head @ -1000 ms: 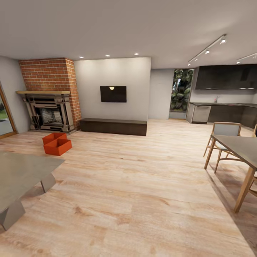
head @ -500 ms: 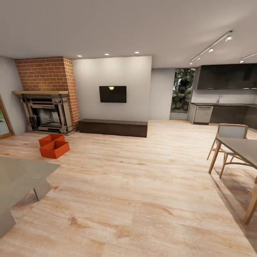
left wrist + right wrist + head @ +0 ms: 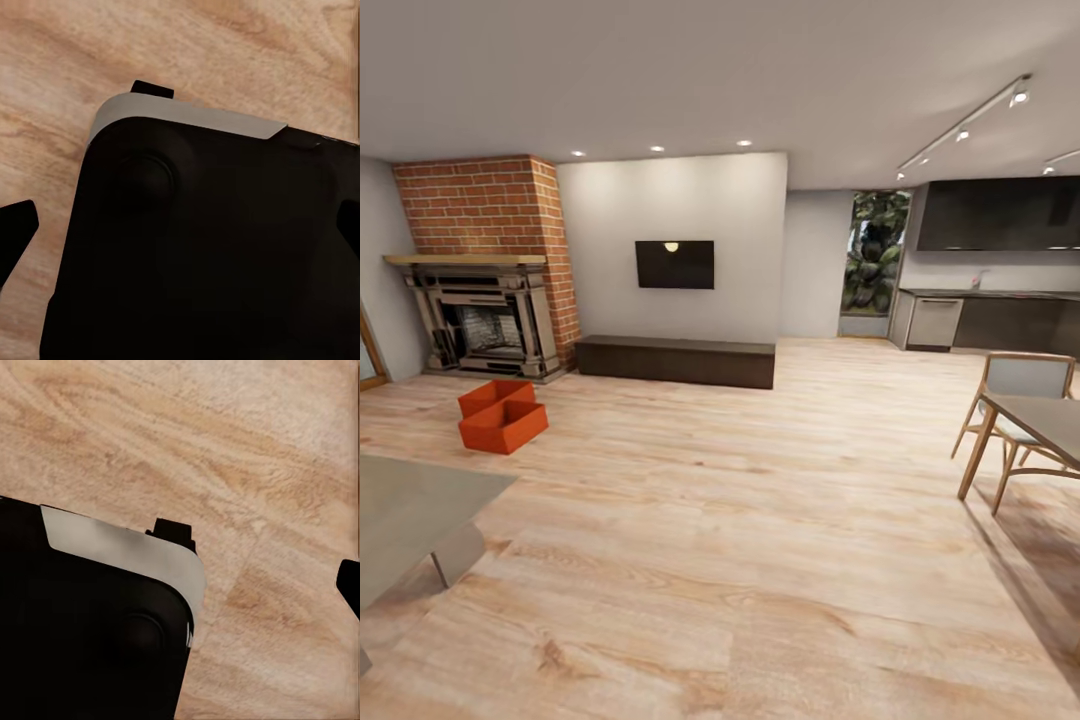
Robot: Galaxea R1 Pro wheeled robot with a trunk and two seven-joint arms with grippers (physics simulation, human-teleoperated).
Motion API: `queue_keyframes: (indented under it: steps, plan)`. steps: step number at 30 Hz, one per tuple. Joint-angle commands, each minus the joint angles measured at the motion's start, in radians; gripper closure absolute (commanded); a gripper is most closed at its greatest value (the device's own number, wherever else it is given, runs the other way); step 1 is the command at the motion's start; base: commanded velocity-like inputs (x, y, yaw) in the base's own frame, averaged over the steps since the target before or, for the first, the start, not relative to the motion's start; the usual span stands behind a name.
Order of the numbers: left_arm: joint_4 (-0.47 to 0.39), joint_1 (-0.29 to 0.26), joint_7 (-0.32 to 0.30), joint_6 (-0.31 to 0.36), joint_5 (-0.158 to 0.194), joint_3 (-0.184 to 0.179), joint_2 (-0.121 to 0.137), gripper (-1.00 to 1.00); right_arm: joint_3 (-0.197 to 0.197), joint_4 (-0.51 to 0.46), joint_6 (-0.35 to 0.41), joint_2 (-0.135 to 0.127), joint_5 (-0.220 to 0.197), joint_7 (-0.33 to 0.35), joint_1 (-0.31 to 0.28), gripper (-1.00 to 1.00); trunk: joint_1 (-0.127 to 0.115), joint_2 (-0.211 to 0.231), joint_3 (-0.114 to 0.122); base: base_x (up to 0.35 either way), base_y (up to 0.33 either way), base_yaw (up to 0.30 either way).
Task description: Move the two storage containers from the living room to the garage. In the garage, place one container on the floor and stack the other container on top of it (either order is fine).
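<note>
Together, two storage containers [image 3: 502, 414] touch by one fireplace [image 3: 482, 320]; pincer states unclear.

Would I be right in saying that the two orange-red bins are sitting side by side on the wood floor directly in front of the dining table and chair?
Not quite. The two orange-red bins do sit side by side on the wood floor, but in front of the brick fireplace, not the dining table and chair, which stand across the room. The head view shows this.
</note>
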Motion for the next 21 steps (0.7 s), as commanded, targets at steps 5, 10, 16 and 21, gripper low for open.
queue_keyframes:
  steps: [5,10,16,21]
  plan:
    - [-0.001,0.000,0.000,-0.002,0.011,0.000,0.000,-1.00,0.006,0.003,-0.007,-0.001,-0.011,0.005,-0.001,-1.00,0.001,0.000,-0.001,0.325,0.000,0.000]
    - [-0.001,0.000,0.000,-0.002,0.011,0.000,0.000,-1.00,0.006,0.003,-0.005,-0.001,-0.013,0.004,-0.001,-1.00,0.001,0.000,-0.001,0.325,0.000,0.000]
    - [0.000,0.000,0.000,-0.002,0.011,0.000,0.000,-1.00,0.006,0.003,-0.006,-0.001,-0.012,0.003,-0.001,-1.00,0.001,0.000,-0.001,0.325,0.000,0.000]
    - [-0.001,0.000,0.000,-0.002,0.011,0.000,0.000,-1.00,0.006,0.003,-0.006,-0.001,-0.012,0.003,-0.001,-1.00,0.001,0.000,-0.001,0.325,0.000,0.000]
